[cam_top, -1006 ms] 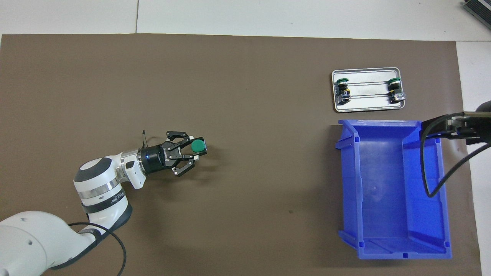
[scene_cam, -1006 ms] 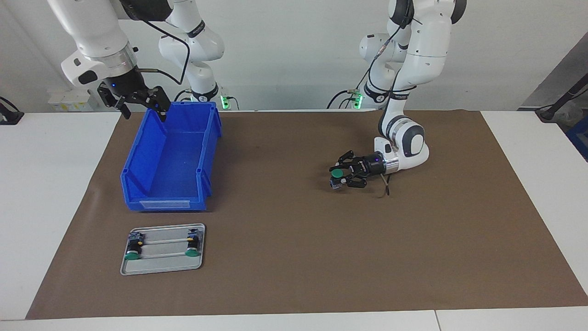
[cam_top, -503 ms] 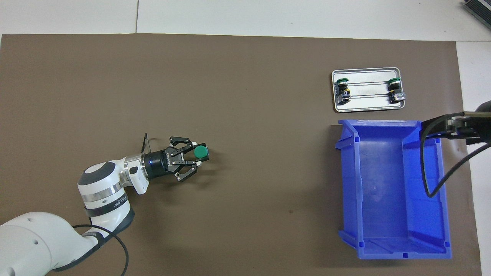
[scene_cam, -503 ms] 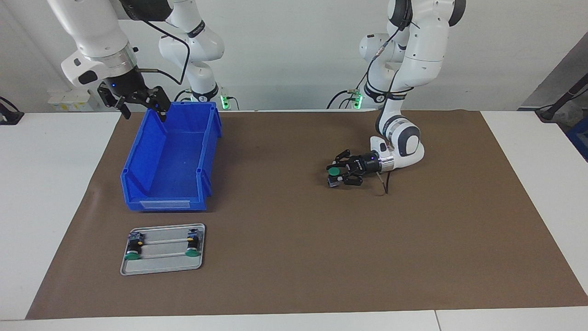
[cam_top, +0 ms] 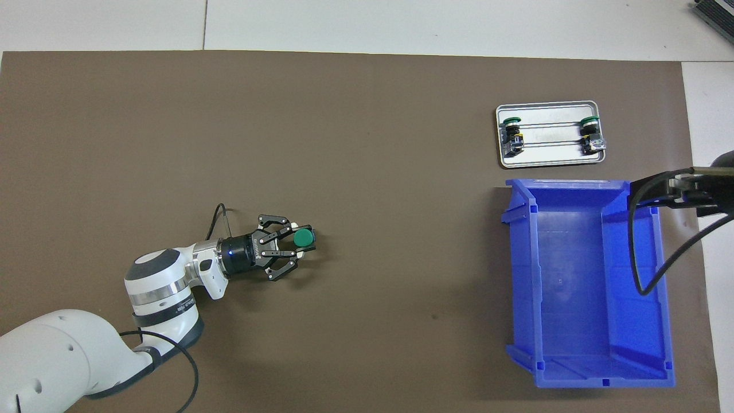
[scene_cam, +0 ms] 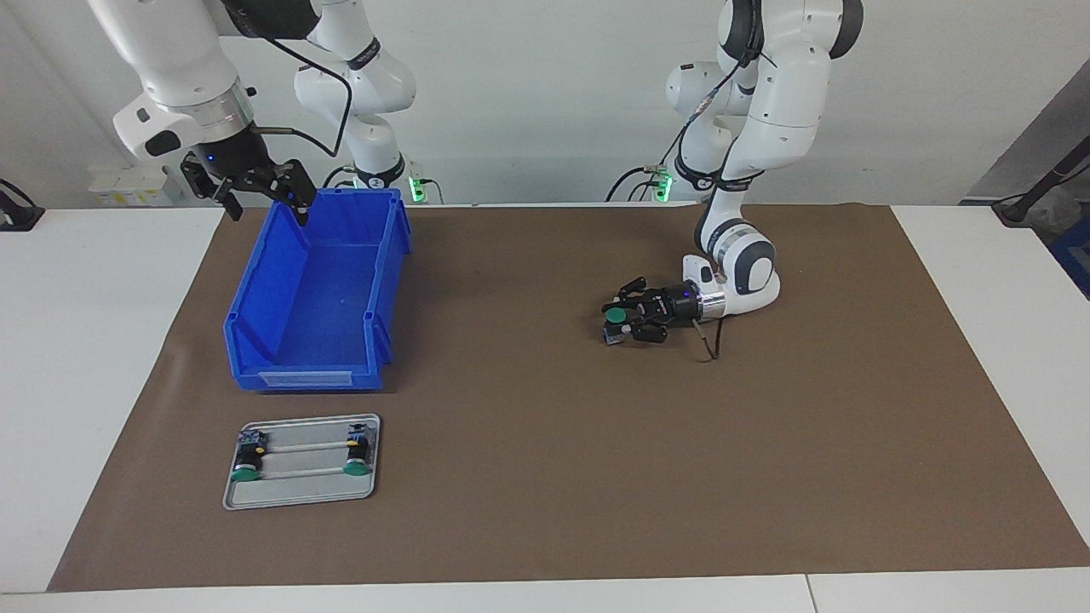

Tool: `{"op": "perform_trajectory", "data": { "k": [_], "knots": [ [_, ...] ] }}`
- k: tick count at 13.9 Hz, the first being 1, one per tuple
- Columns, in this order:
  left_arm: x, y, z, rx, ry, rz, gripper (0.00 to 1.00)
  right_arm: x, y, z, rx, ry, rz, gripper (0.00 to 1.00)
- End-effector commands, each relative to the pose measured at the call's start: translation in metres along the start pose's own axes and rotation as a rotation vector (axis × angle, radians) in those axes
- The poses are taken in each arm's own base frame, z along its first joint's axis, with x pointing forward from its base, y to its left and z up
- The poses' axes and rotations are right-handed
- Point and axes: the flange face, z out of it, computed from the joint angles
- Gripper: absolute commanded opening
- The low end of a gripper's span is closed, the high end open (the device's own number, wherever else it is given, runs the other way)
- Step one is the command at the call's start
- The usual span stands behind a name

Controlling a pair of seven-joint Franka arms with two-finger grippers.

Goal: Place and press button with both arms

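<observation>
My left gripper point(scene_cam: 628, 322) point(cam_top: 295, 244) reaches out sideways, low over the brown mat, and is shut on the button point(scene_cam: 614, 316) point(cam_top: 303, 237). The button stands upright with its round green cap on top and its grey-blue base close to the mat; whether the base touches cannot be told. My right gripper point(scene_cam: 262, 200) point(cam_top: 651, 192) hangs open and holds nothing, over the rim of the blue bin point(scene_cam: 379, 289) point(cam_top: 519, 275) at the right arm's end of the table. That arm waits.
A small metal tray point(scene_cam: 302, 504) point(cam_top: 547, 164) lies farther from the robots than the bin, and two more green-capped buttons lie in it on their sides. The brown mat point(scene_cam: 545, 443) covers most of the white table.
The left gripper has sunk lower toward the mat with the button in it and drifted a little toward the robots' side. The right arm has not moved.
</observation>
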Motion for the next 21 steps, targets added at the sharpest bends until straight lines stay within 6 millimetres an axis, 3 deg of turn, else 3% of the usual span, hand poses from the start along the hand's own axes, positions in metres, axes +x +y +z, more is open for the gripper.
{"op": "perform_trajectory", "data": {
  "k": [1, 4, 6, 10, 14, 18, 21],
  "knots": [
    [-0.007, -0.006, 0.002, -0.006, -0.015, 0.021, 0.31, -0.004, 0.001, -0.002, 0.018, 0.012, 0.001, 1.0],
    [-0.003, -0.013, 0.005, -0.007, -0.01, 0.034, 0.41, -0.004, 0.001, -0.002, 0.018, 0.012, 0.001, 1.0],
    [-0.003, -0.013, 0.004, -0.005, -0.013, 0.033, 0.57, -0.004, 0.001, -0.002, 0.018, 0.012, 0.001, 1.0],
    [-0.003, -0.014, 0.002, -0.001, -0.014, 0.03, 0.79, -0.004, 0.002, -0.002, 0.018, 0.012, 0.003, 1.0],
    [-0.005, -0.016, -0.001, 0.012, -0.038, 0.027, 0.8, -0.004, 0.001, -0.002, 0.018, 0.012, 0.001, 1.0],
    [-0.001, -0.021, -0.002, 0.019, -0.038, -0.018, 0.92, -0.004, 0.001, -0.002, 0.018, 0.012, 0.001, 1.0],
    [0.006, -0.025, -0.001, 0.019, -0.029, -0.035, 0.93, -0.004, 0.001, -0.002, 0.018, 0.012, 0.001, 1.0]
  ]
}}
